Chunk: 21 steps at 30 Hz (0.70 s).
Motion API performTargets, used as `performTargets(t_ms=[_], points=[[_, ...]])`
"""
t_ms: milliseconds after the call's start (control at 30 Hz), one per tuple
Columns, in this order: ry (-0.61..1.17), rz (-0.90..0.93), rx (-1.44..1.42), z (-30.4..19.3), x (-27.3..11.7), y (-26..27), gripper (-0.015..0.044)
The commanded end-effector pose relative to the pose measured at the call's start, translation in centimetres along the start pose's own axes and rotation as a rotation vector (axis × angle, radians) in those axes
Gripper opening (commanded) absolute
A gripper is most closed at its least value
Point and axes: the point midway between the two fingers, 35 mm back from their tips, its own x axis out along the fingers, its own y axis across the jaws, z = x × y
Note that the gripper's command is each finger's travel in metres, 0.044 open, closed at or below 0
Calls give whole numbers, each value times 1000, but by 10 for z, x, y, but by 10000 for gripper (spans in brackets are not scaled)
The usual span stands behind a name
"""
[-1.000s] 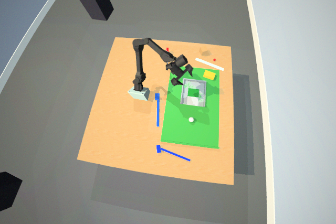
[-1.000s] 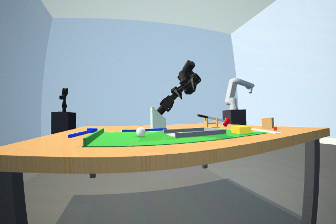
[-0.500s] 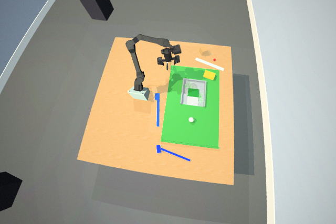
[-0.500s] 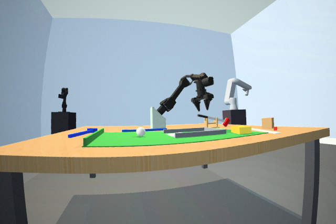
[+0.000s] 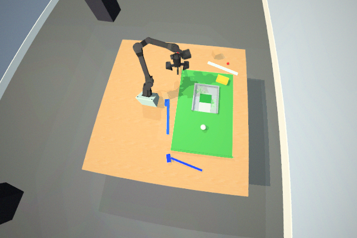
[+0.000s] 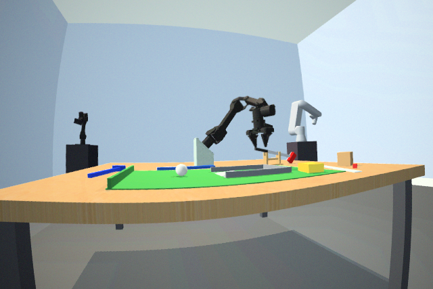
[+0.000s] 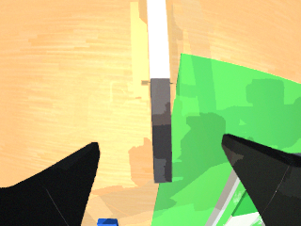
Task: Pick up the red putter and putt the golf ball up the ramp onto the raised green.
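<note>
You are holding the matte black claw (image 5: 177, 69) (image 6: 260, 146) (image 7: 164, 145) wide open, its tapered, wedge-like fingers pointing down on either side of the red putter's dark grip, with nothing pinched between them. The red putter (image 5: 177, 71) (image 6: 276, 153) (image 7: 160, 101) is leaning on a small tan stand (image 6: 272, 159), its slim shaft running from black grip to pale, smooth middle, its blocky red head sitting at the low end. The white golf ball (image 5: 202, 127) (image 6: 180, 170) is resting on the flat green mat (image 5: 187, 140) (image 6: 147, 181) (image 7: 198, 89), round and plain, outside the grey-walled rectangular frame (image 5: 217, 100) (image 6: 258, 172) that is enclosing the white ramp (image 5: 204, 107) (image 6: 220, 174) and a green square (image 5: 205, 98). A yellow block (image 5: 222, 79) (image 6: 310, 167) is lying near the mat's corner, and a straight white strip (image 5: 222, 68) (image 6: 344, 168) is lying just beyond the mat. Two blue putters, straight-shafted with boxy heads, are lying on the wood-grained tabletop (image 5: 124, 137) (image 6: 52, 191) (image 7: 61, 71).
</note>
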Motion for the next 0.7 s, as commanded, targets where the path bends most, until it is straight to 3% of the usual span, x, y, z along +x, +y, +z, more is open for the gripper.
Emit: performTargets(t_ms=[0,667], points=[[4,-3,4,-1,8,0,440],[2,-4,4,-3,42,0,440]])
